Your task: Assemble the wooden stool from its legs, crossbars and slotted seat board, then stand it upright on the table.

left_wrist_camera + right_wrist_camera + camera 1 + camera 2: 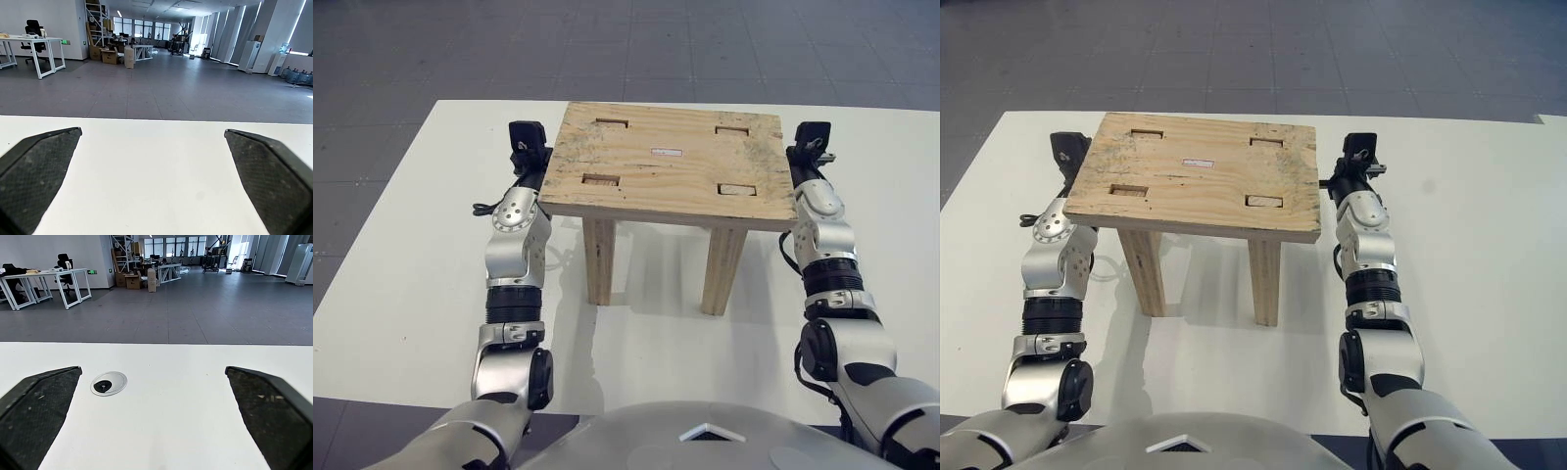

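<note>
The wooden stool stands upright on the white table (401,284), with its slotted seat board (671,162) on top. Two front legs (599,259) (722,269) show below it, and leg ends fill the near slots. My left gripper (527,140) sits just beside the seat's left edge and my right gripper (812,140) just beside its right edge. Neither touches the board. In the left wrist view the left gripper (156,186) is open, with bare table between its dark fingers (34,171). The right gripper (156,421) is open too, with nothing between its pads.
A round cable grommet (108,383) is set in the table ahead of the right gripper. The far table edge runs just behind the stool, and beyond it lies grey floor (431,59). The near table edge lies close under my arms.
</note>
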`<state>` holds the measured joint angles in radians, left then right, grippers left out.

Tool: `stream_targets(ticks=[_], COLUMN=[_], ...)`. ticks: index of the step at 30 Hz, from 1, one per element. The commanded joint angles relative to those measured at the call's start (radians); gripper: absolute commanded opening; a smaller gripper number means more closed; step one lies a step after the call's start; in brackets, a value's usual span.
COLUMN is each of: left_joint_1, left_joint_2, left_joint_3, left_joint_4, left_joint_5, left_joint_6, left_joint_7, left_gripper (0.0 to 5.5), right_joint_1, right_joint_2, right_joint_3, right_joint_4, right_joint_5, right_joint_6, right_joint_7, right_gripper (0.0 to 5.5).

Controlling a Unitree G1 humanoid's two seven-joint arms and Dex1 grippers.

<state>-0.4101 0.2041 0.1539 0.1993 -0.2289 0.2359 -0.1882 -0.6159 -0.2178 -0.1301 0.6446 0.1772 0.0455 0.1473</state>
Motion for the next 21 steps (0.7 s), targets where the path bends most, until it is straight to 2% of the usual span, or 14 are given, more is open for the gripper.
stream_targets(ticks=[1,17,21], left_joint_1=[-0.004,-0.035,-0.033], left_joint_2=[0.013,0.063,0.046], left_joint_3=[0.005,0.005,-0.001], left_joint_4=[0.009,0.035,0.019], left_joint_5=[0.025,0.053,0.042], left_joint_6=[-0.002,0.015,0.034], left_joint_7=[0.018,-0.003,0.004], left_gripper=[5.50,5.50,5.50], right_joint_1=[-0.014,0.026,0.046], right_joint_2=[-0.006,0.034,0.022], right_joint_3=[-0.004,-0.007,-0.006], right_joint_4=[0.015,-0.055,-0.087], right_joint_5=[-0.016,-0.039,-0.047], right_joint_6=[0.000,0.002,0.026], right_joint_7=[0.006,-0.046,-0.048], right_gripper=[5.47,5.47,5.47])
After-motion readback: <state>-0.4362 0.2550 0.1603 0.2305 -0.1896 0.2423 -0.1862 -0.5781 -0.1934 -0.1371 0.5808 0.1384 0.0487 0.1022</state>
